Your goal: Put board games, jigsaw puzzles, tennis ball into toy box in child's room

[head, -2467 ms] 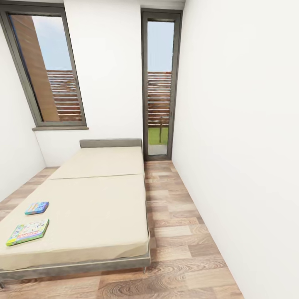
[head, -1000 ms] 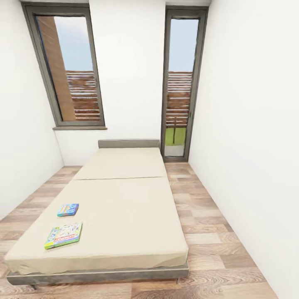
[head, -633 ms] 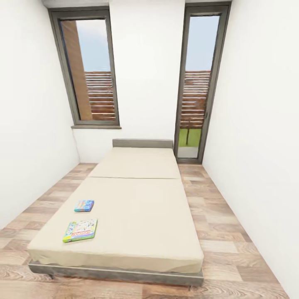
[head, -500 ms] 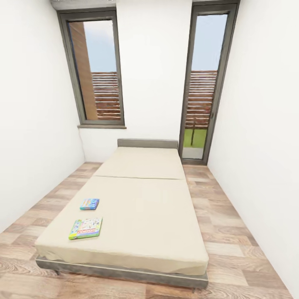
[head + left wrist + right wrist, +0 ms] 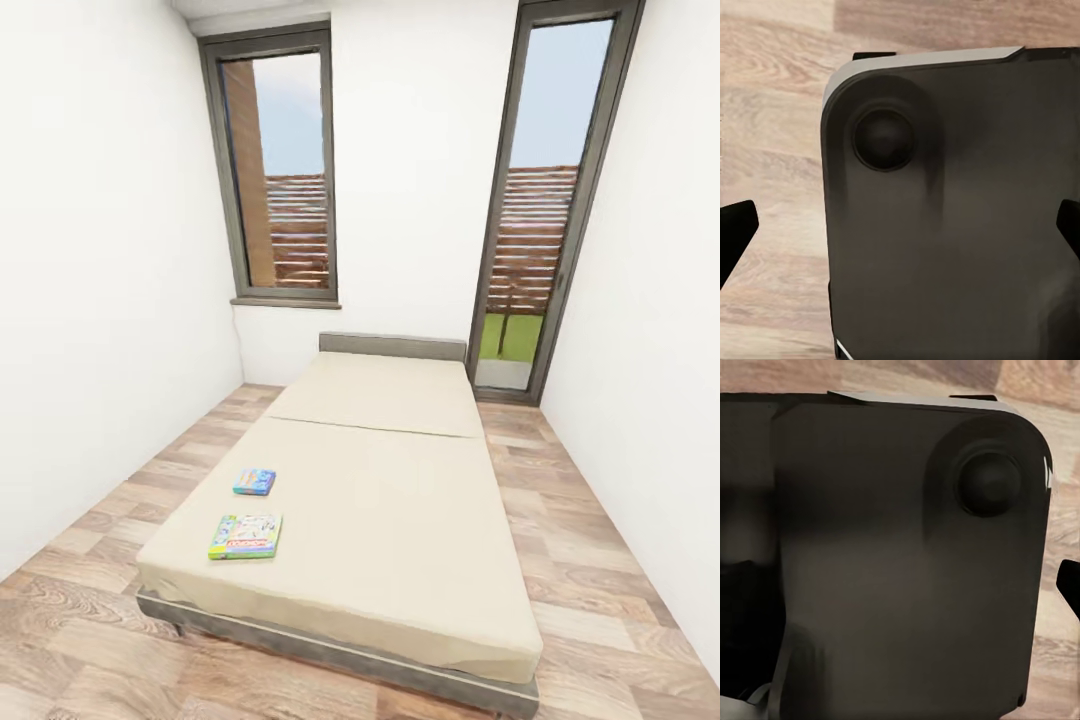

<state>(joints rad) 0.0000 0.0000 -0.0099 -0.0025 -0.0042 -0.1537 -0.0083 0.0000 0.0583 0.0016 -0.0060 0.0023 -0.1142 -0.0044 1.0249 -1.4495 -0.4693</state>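
The child's room (image 5: 420, 200) is narrow, with white walls close on both sides and two tall windows at the far end. The bed (image 5: 400, 500) takes most of the wood floor (image 5: 600, 560), leaving a strip of planks on each side. Two board games lie flat near its left edge, well apart from the headboard: the larger board game (image 5: 245, 536) close to the foot, the small blue board game (image 5: 254, 481) just beyond it. The step in hand looks like the approach; next calls for rolling up within arm's reach of the board games. The left gripper (image 5: 900, 225) hangs over the robot's dark base (image 5: 960, 225), fingers spread; the right gripper's fingers cannot be judged
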